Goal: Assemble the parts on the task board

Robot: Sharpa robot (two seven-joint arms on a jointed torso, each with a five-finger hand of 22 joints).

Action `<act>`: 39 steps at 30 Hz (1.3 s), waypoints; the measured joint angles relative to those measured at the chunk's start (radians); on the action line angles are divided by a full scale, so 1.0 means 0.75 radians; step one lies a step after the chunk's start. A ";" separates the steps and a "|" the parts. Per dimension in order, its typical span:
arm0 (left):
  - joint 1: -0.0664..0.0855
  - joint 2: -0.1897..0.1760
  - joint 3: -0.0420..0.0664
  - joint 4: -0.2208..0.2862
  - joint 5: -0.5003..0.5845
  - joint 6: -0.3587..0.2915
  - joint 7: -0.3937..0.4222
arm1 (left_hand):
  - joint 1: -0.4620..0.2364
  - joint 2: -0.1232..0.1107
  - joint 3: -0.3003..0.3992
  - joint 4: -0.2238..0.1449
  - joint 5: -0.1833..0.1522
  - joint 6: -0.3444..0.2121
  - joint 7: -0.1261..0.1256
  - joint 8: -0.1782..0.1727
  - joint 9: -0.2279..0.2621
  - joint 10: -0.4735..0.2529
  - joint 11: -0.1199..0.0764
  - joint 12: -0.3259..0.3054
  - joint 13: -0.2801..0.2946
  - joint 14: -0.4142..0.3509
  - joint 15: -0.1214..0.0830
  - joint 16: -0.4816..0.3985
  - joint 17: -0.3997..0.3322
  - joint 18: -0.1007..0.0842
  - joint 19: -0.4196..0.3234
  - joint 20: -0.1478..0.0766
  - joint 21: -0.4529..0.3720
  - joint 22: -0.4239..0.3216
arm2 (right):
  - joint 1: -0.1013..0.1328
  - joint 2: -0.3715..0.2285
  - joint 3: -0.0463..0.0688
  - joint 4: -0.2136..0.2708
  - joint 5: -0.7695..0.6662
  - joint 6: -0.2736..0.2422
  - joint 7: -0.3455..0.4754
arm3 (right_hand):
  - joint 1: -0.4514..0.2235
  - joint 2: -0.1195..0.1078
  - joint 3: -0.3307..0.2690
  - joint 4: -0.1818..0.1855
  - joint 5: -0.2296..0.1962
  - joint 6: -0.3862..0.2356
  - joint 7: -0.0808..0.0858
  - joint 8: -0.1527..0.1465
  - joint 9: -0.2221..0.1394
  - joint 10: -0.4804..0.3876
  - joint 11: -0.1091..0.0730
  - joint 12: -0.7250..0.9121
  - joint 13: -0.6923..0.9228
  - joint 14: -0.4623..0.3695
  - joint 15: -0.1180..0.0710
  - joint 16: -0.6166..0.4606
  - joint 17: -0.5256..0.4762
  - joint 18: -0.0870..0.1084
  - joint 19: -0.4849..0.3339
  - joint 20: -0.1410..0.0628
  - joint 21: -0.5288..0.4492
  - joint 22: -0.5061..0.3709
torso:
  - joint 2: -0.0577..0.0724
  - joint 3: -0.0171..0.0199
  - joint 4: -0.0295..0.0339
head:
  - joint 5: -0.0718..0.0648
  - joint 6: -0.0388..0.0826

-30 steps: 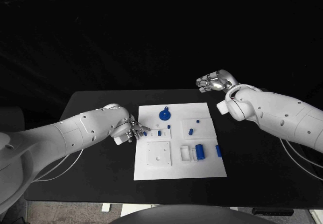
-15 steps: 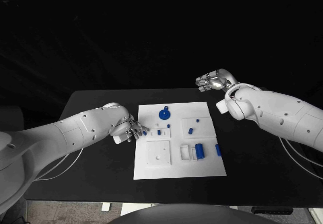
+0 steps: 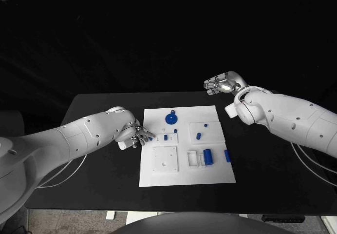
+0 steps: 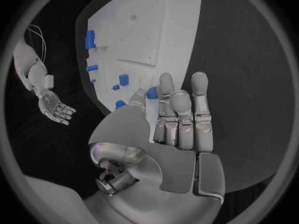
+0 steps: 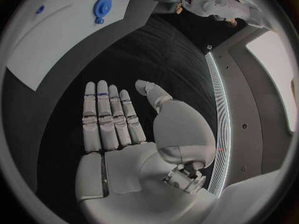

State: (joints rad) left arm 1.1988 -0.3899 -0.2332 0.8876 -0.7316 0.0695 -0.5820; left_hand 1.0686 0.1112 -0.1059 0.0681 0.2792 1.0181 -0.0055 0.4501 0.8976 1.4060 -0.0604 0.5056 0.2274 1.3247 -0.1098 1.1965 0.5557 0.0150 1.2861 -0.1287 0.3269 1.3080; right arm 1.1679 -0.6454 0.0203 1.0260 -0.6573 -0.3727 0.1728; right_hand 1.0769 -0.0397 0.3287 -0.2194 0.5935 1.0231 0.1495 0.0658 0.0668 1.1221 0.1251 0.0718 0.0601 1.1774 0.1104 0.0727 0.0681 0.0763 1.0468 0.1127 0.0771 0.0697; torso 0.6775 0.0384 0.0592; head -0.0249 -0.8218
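Note:
The white task board (image 3: pixel 184 170) lies mid-table with a blue gear (image 3: pixel 171 119) and several small blue parts, among them a cylinder (image 3: pixel 208 156). My left hand (image 3: pixel 135 135) rests at the board's left edge with its fingers curled. A small blue part (image 4: pixel 151 92) sits between the thumb and a fingertip; I cannot tell whether it is pinched. My right hand (image 3: pixel 225 84) is raised beyond the table's far right side, palm bare and fingers apart, holding nothing. The left wrist view shows the right hand (image 4: pixel 56 107) spread, and the right wrist view shows the gear (image 5: pixel 101 7) on the board (image 5: pixel 56 35).
The board carries a raised white square block (image 3: pixel 165 160) near its front and a small white frame (image 3: pixel 192 158) beside the cylinder. Black table (image 3: pixel 105 185) surrounds the board on all sides.

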 measured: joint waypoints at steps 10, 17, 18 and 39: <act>-0.001 0.000 0.000 -0.001 0.001 0.006 0.002 | 0.041 0.064 0.037 -0.037 0.004 -0.019 -0.001 0.000 -0.007 -0.005 0.005 0.000 -0.003 -0.009 -0.001 0.000 -0.003 0.000 -0.003 0.003 0.000 0.000 | 0.000 0.000 0.000 0.000 0.000 0.000 0.000 | 0.000 0.000 0.000 0.000 0.000 0.000 0.000 0.000 0.000 0.000 0.000 0.000 0.000 0.000 0.000 0.000 0.000 0.000 0.000 0.000 0.000 0.000 | -0.001 0.0009 0.0006 | -0.002 -0.003; -0.001 0.000 0.000 0.002 0.008 0.015 0.005 | 0.053 0.076 0.051 -0.058 0.015 -0.028 0.001 0.000 -0.013 -0.016 0.008 0.000 -0.003 -0.014 0.004 0.000 -0.006 0.000 -0.010 0.000 0.000 0.000 | 0.000 0.001 0.000 0.000 0.000 0.000 0.000 | 0.000 0.000 0.000 0.000 0.000 0.000 0.000 0.000 0.000 0.000 0.000 0.000 0.000 0.000 0.000 0.000 0.000 0.000 0.000 0.000 0.000 0.000 | -0.002 0.0009 0.0012 | -0.002 -0.004; -0.001 0.000 0.000 0.002 0.009 0.016 0.005 | 0.053 0.076 0.049 -0.064 0.016 -0.029 0.001 0.000 -0.013 -0.016 0.008 0.000 -0.003 -0.015 0.004 0.000 -0.006 0.000 -0.014 0.005 0.000 0.000 | 0.000 0.001 0.000 0.000 0.000 0.000 0.000 | 0.000 0.000 0.000 0.000 0.000 0.000 0.000 0.000 0.000 0.000 0.000 0.000 0.000 0.000 0.000 0.000 0.000 0.000 0.000 0.000 0.000 0.000 | -0.002 0.0010 0.0012 | -0.002 -0.004; -0.001 -0.003 0.000 -0.005 0.007 0.018 0.010 | 0.008 0.017 -0.009 -0.016 0.096 -0.033 0.005 -0.005 -0.032 -0.034 0.009 0.021 -0.002 -0.023 0.004 0.005 -0.016 0.000 -0.014 0.005 0.000 -0.001 | 0.000 0.003 0.000 -0.002 0.002 0.000 0.000 | 0.000 0.000 -0.004 0.004 0.000 0.000 0.000 0.000 0.000 -0.005 0.005 0.000 0.000 -0.004 0.004 0.000 0.000 0.000 0.000 0.000 0.000 0.000 | -0.001 0.0005 0.0014 | -0.002 -0.006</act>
State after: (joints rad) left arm 1.1981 -0.3920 -0.2334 0.8839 -0.7266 0.0827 -0.5749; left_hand 1.0745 0.1238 -0.1129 0.0562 0.3509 0.9930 -0.0019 0.4461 0.8733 1.3808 -0.0533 0.5212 0.2262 1.3074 -0.1070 1.2004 0.5434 0.0150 1.2755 -0.1251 0.3269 1.3075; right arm 1.1680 -0.6429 0.0204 1.0243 -0.6560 -0.3727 0.1725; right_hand 1.0769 -0.0397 0.3258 -0.2165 0.5934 1.0231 0.1495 0.0658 0.0668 1.1185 0.1287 0.0718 0.0601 1.1748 0.1130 0.0727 0.0681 0.0762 1.0469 0.1126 0.0771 0.0697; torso 0.6768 0.0388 0.0602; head -0.0264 -0.8260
